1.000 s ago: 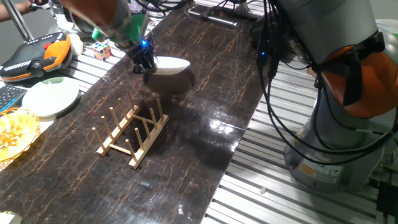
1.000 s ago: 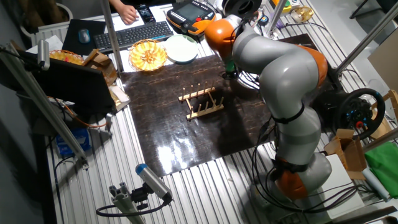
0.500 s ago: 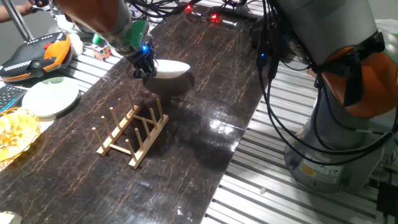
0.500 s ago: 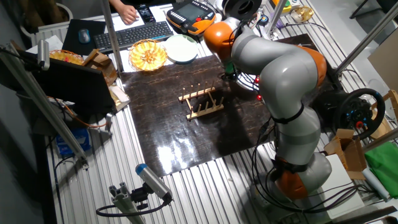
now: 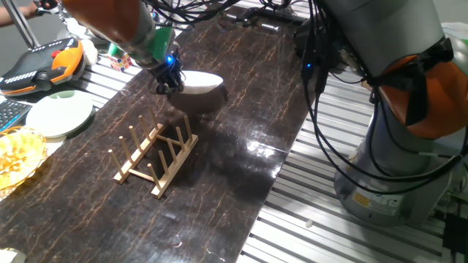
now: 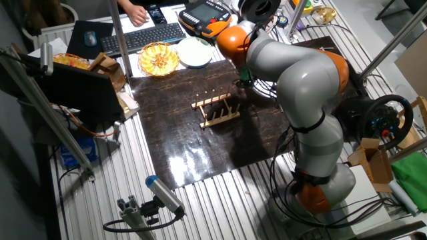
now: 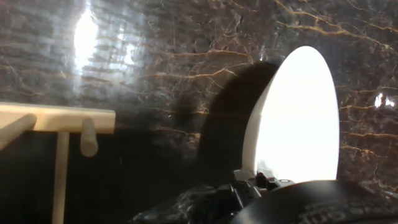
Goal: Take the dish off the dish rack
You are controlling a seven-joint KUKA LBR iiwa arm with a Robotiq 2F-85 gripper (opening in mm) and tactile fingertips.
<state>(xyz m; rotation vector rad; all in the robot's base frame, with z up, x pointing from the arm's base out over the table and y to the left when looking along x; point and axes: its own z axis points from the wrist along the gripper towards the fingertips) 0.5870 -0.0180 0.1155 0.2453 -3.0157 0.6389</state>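
My gripper (image 5: pixel 169 77) is shut on the rim of the dish (image 5: pixel 202 80), a plain white shallow plate, and holds it tilted just above the dark marble tabletop. The plate is beyond the far end of the dish rack (image 5: pixel 156 158) and apart from it. The light-wood rack stands bare, with its pegs upright. In the hand view the plate (image 7: pixel 300 118) fills the right side above its dark shadow, and a corner of the rack (image 7: pixel 57 119) shows at the left. In the other fixed view the rack (image 6: pixel 215 112) is mid-table; my arm hides the gripper and plate there.
A pale green plate (image 5: pixel 58 115) and a yellow wicker basket (image 5: pixel 14 157) lie at the table's left edge. An orange teach pendant (image 5: pixel 40 62) is behind them. The arm's base (image 5: pixel 409 109) and cables stand at the right. A keyboard (image 6: pixel 143 37) lies beyond the table.
The arm has shifted only slightly. The plate stays in the gripper at nearly the same place past the rack's far end.
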